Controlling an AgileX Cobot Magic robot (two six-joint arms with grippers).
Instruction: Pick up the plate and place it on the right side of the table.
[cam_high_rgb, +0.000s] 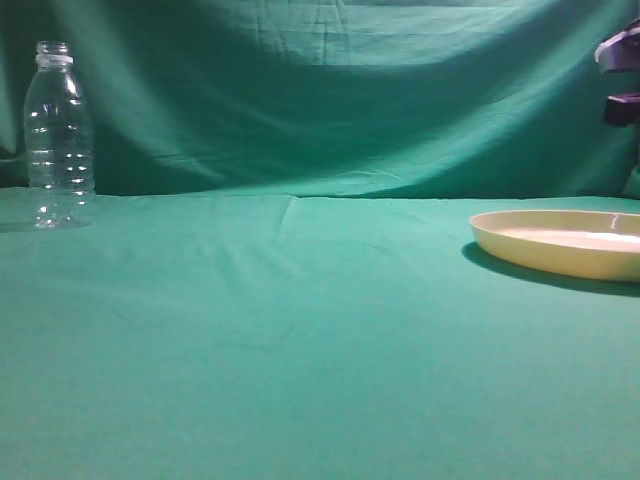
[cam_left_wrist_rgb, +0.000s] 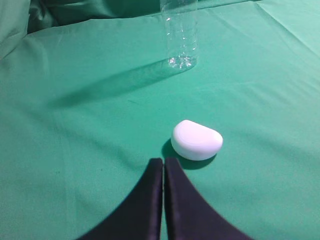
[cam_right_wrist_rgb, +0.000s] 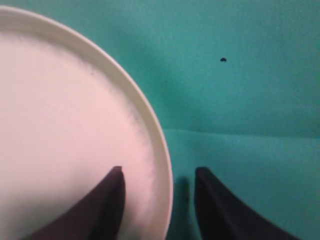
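Observation:
The cream-yellow plate rests on the teal-green table at the right edge of the exterior view. In the right wrist view the plate fills the left side. My right gripper is open, one finger over the plate's inside and the other over the cloth, the rim between them. A dark part of the right arm shows at the upper right of the exterior view. My left gripper is shut and empty, low over the cloth.
A clear plastic bottle stands upright at the far left, and shows in the left wrist view. A small white rounded object lies on the cloth just ahead of the left gripper. Green cloth backdrop behind.

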